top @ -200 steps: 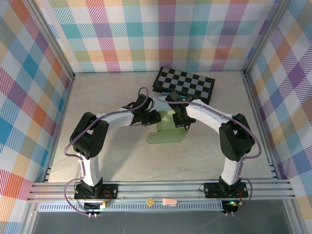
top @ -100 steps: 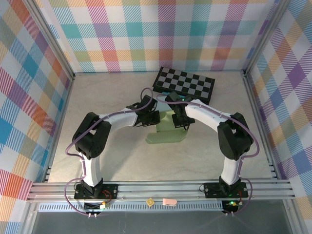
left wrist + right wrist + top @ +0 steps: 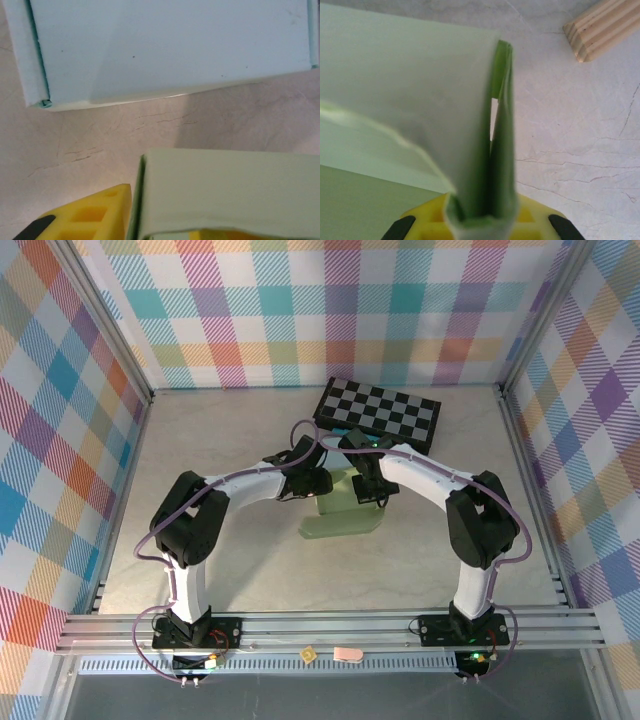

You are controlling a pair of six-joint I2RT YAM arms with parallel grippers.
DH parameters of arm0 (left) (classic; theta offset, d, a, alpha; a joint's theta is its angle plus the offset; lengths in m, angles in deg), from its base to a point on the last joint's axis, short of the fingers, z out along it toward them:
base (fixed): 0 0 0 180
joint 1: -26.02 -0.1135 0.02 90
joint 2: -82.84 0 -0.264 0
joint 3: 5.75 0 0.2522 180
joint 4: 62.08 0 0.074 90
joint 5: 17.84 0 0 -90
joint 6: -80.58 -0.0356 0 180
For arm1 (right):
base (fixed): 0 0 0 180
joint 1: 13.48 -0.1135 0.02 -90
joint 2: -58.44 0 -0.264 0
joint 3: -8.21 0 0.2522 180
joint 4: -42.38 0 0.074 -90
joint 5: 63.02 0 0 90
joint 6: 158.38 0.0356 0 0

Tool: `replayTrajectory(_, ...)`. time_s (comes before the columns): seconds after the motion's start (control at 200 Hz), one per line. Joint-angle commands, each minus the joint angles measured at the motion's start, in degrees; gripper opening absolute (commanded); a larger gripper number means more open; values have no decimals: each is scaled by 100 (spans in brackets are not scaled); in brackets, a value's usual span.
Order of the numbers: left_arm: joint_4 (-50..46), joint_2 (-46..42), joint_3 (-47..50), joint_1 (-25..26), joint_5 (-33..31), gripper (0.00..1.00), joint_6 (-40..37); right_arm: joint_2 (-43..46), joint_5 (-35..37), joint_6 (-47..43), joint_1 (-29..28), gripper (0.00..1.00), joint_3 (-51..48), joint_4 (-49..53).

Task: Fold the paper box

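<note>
Marbled tabletop (image 3: 220, 440), right hand (image 3: 479, 225) clamped on the green paper box (image 3: 340, 522), left hand (image 3: 150, 225) beside it, grip unclear.

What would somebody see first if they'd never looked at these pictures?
Probably the pale green paper box in the middle of the table, with the left arm and right arm bent in and meeting over it. Up close, the right arm's yellow fingers pinch an upright folded flap of it. The bright checked walls and the black-and-white checkerboard at the table's far side stand out too.
</note>
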Motion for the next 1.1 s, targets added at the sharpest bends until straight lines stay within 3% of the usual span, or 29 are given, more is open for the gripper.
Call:
replayTrajectory(0.0,211,-344,-179,23,180,37,26,-37,-352,-202,-111,0,-31,193)
replayTrajectory(0.12,120,-321,-189,-47,465,40,61,-43,-354,-169,-111,0,-49,209)
replayTrajectory(0.445,-13,-688,277,-56,267,47,75,-63,-336,-104,-102,0,-9,309)
replayTrajectory(0.635,90,-585,290,-69,240,40,80,-18,-363,-116,-100,0,-24,288)
replayTrajectory(0.755,86,-488,244,-66,140,31,23,-2,-363,-104,-102,0,-21,306)
replayTrajectory(1.095,492,-535,561,9,368,26,-162,23,-371,-82,-101,0,-37,312)
